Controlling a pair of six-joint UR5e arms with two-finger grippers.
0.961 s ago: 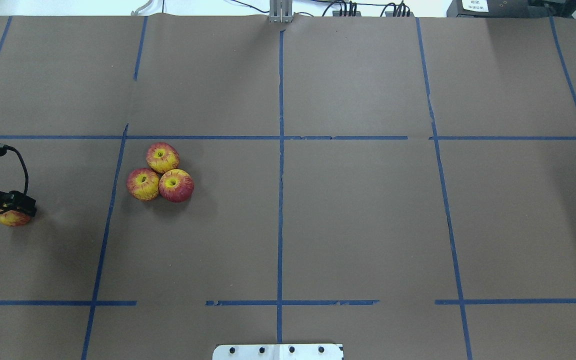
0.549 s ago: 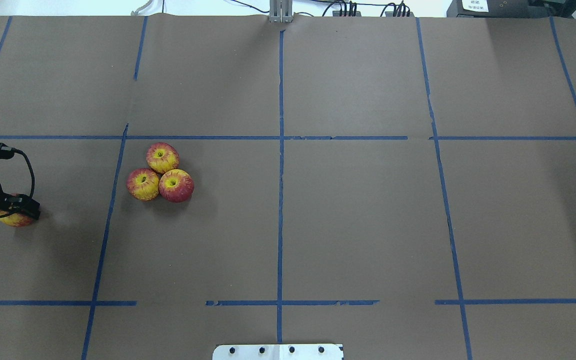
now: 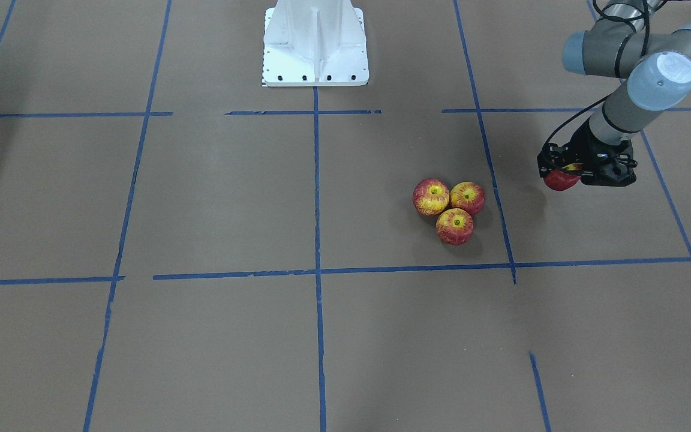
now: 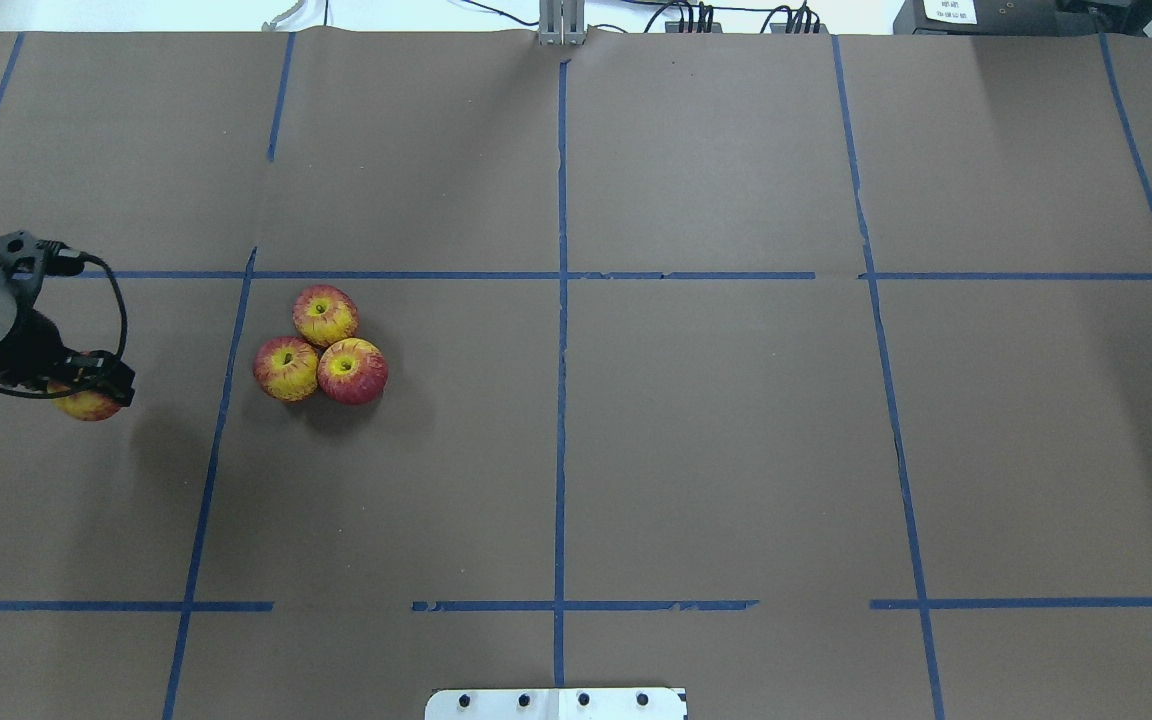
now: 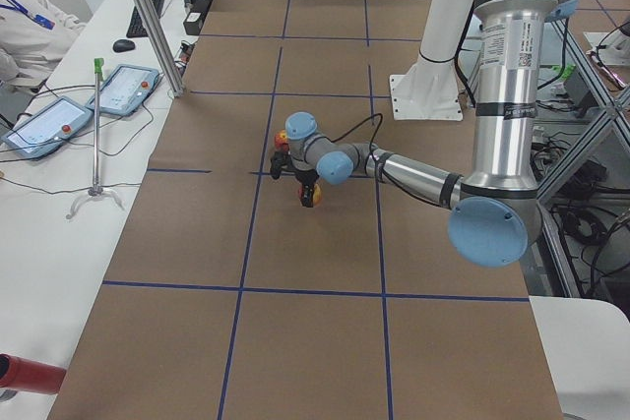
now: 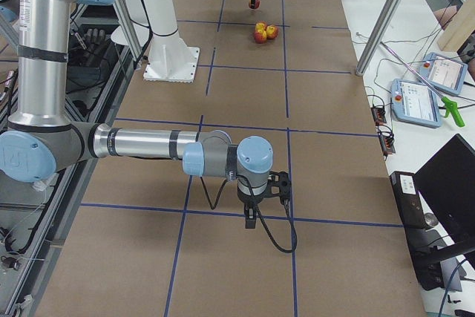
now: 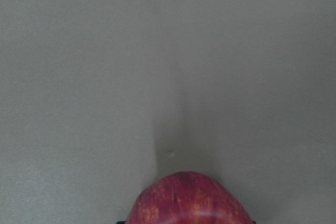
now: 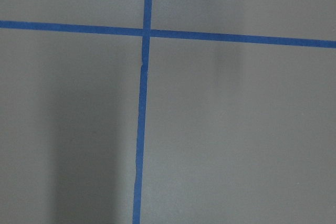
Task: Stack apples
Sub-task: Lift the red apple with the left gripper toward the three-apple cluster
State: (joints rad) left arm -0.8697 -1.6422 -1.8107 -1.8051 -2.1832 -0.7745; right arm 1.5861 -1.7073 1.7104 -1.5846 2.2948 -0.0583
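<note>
Three red-and-yellow apples sit touching in a triangle on the brown table: one (image 4: 325, 314), one (image 4: 286, 368) and one (image 4: 352, 371). The cluster also shows in the front view (image 3: 454, 226) and in the right side view (image 6: 261, 33). My left gripper (image 4: 88, 398) is shut on the fourth apple (image 4: 86, 407) and holds it above the table, left of the cluster. The held apple (image 3: 560, 180) shows in the front view, and its red top (image 7: 189, 200) in the left wrist view. My right gripper (image 6: 252, 217) hangs over bare table far from the apples. It is wide open.
Blue tape lines (image 4: 561, 300) divide the brown table into squares. The white robot base plate (image 3: 315, 54) stands at the near edge. Tablets (image 5: 123, 88) and a metal post (image 5: 148, 17) stand on the operators' side table.
My left gripper has carried the held apple to the right, toward the three-apple cluster, and a little farther from the robot. The cluster has not moved.
</note>
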